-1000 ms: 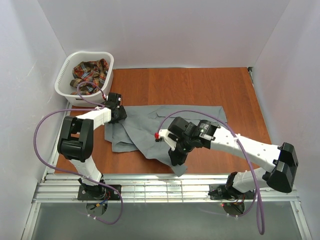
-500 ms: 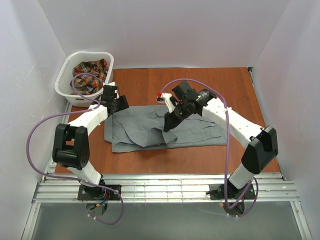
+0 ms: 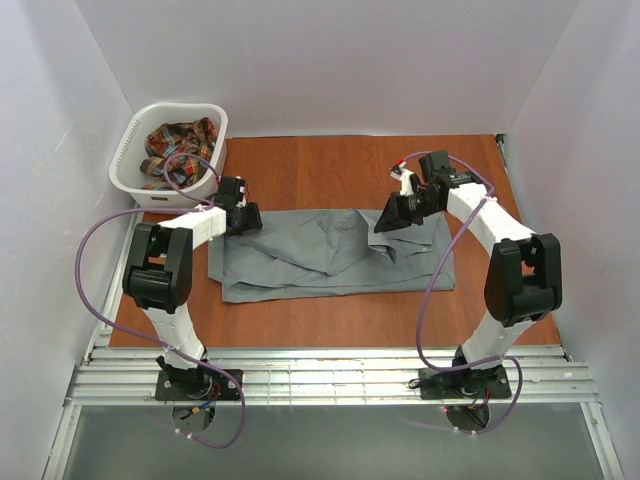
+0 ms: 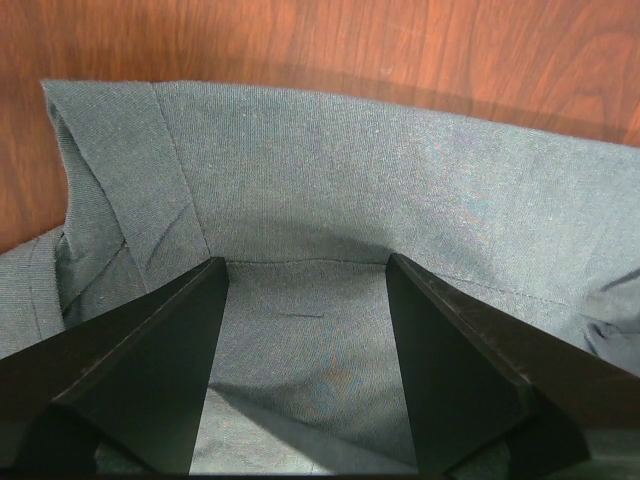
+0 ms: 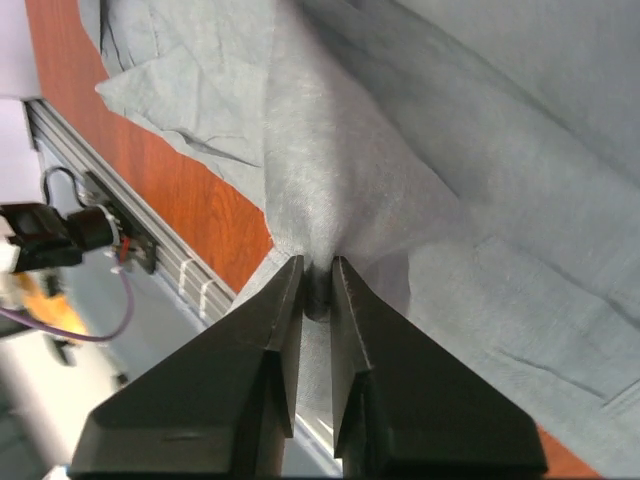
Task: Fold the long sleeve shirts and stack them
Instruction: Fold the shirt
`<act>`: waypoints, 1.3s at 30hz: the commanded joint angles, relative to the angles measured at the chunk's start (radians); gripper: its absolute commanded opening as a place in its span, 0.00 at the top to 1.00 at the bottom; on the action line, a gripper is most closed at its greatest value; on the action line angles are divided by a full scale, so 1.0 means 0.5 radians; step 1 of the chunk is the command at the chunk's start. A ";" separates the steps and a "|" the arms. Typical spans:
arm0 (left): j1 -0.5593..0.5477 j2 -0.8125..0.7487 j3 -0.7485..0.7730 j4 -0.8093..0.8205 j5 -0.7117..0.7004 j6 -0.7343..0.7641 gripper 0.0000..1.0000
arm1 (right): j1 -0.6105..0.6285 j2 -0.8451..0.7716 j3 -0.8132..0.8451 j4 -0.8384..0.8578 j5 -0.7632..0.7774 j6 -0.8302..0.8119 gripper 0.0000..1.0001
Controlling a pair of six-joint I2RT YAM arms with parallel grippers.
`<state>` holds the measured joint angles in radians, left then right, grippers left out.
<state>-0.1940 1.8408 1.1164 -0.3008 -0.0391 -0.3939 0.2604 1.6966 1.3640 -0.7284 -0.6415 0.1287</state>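
Mostly flat grey shirt (image 3: pixel 330 262) — rumpled middle, fold pinched in right pincer (image 5: pixel 317 270)

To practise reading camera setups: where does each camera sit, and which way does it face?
Top: above and behind, facing down on the table; left arm and right arm show.
Left wrist: on that wrist, facing down past open left fingers onto the grey shirt.
Right wrist: likewise, past right fingers pinching the grey shirt.
All share the grey shirt.
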 commanded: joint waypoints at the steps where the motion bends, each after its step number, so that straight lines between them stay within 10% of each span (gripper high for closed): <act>1: 0.008 0.058 -0.015 -0.113 -0.115 0.015 0.38 | -0.073 0.015 -0.132 0.107 -0.131 0.114 0.88; 14: 0.008 -0.073 -0.036 -0.101 -0.161 0.008 0.34 | -0.186 -0.257 -0.491 0.484 0.270 0.065 0.53; 20: 0.008 -0.227 -0.039 -0.070 -0.130 -0.001 0.24 | 0.144 -0.506 -0.550 0.586 0.671 -0.371 0.31; 28: -0.075 -0.800 -0.162 -0.153 -0.139 -0.282 0.05 | 0.847 -0.451 -0.641 0.619 1.625 -0.203 0.33; 39: -0.440 -0.553 -0.291 -0.064 -0.152 -0.611 0.25 | 1.164 -0.197 -0.734 0.656 1.930 0.196 0.53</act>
<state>-0.4213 1.5032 0.9966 -0.3279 -0.1062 -0.6479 0.8276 1.5867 0.9970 -0.4328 0.2474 0.1596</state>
